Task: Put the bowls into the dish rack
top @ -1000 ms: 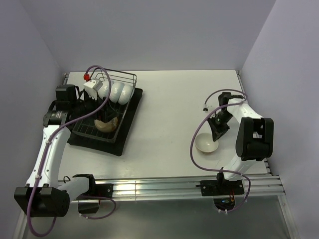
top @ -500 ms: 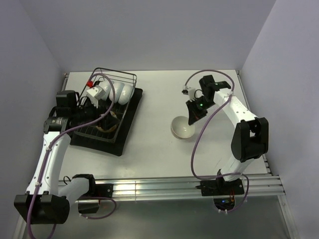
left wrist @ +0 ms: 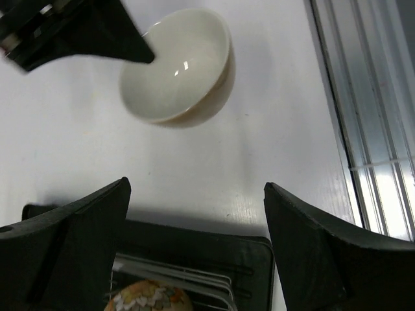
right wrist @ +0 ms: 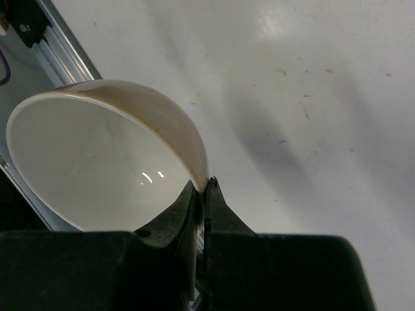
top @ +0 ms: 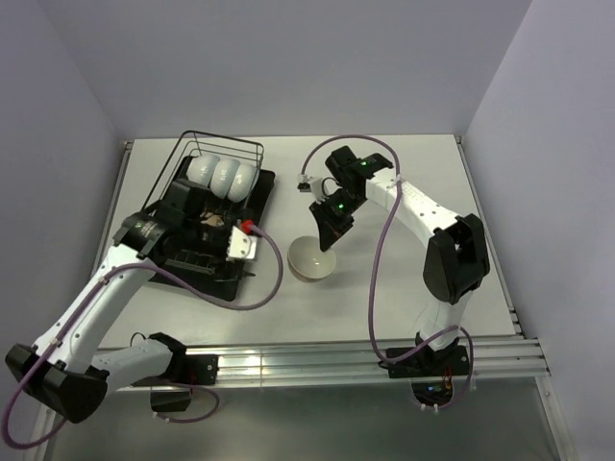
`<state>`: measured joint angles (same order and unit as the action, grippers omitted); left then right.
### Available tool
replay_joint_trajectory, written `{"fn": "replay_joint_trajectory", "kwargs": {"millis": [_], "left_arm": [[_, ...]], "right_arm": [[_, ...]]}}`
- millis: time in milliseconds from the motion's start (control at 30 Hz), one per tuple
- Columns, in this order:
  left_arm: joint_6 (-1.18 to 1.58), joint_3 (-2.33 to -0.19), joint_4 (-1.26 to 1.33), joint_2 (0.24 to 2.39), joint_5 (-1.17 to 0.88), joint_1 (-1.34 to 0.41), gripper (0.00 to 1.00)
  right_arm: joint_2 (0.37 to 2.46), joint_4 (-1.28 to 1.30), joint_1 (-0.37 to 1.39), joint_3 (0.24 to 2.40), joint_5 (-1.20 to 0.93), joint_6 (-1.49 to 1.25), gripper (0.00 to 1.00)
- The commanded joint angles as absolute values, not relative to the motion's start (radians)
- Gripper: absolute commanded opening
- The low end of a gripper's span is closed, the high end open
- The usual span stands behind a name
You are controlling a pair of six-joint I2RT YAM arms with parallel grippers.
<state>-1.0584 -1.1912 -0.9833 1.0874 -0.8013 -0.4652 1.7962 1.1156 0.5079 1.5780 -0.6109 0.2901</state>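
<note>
Right gripper (right wrist: 202, 188) clenched on the rim of a bowl (right wrist: 97, 162), one finger inside and one outside. The bowl hangs tilted below and ahead of the fingers, cream inside, tan outside, over the table (right wrist: 311, 97); cannot tell whether its base touches. Left gripper (left wrist: 196, 188) released, fingers (left wrist: 78, 227) spread wide with nothing between them. The held bowl sits ahead of it and apart. The tray (left wrist: 194, 243) edge lies just under its fingertips, and a patterned bowl (left wrist: 149, 298) sits beneath, inside the rack (top: 207, 144). Three white bowls (top: 223, 176) stand on edge at the rack's far end, behind the left gripper.
</note>
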Motion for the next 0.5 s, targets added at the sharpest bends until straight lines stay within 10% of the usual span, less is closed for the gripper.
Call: {"fn": "replay_joint_trajectory", "kwargs": {"millis": [0, 467], "left_arm": [[-1.193, -1.223, -1.006, 1.120, -0.710, -0.572, 0.89], [-1.266, -1.221, -0.999, 1.265, -0.554, -0.879, 0.74]], "right_arm": [[1.790, 1.143, 0.540, 1.651, -0.684, 0.239, 0.00], [1.812, 1.178, 0.629, 1.692, -0.716, 0.236, 0.00]]}}
